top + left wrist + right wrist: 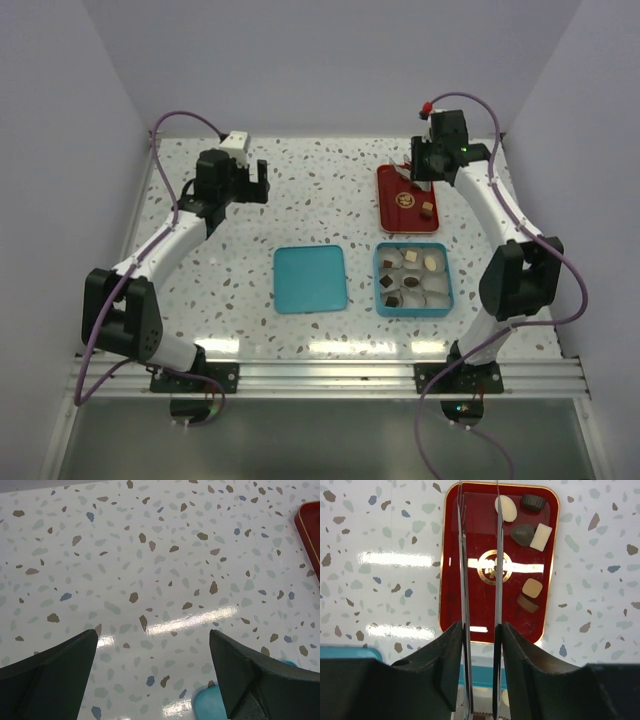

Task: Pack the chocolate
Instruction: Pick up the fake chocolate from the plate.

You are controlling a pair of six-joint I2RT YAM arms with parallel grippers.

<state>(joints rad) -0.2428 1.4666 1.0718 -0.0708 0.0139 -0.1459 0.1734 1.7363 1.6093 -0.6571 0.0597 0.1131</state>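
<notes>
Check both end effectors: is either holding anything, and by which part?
The right end effector grips metal tweezers by their near end, blades reaching over the tray, tips out of view; the left end effector is open and empty.

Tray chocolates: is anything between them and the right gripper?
Nothing visible. The six chocolates lie uncovered on the red tray, just right of the tweezers that the right gripper holds over it.
</notes>
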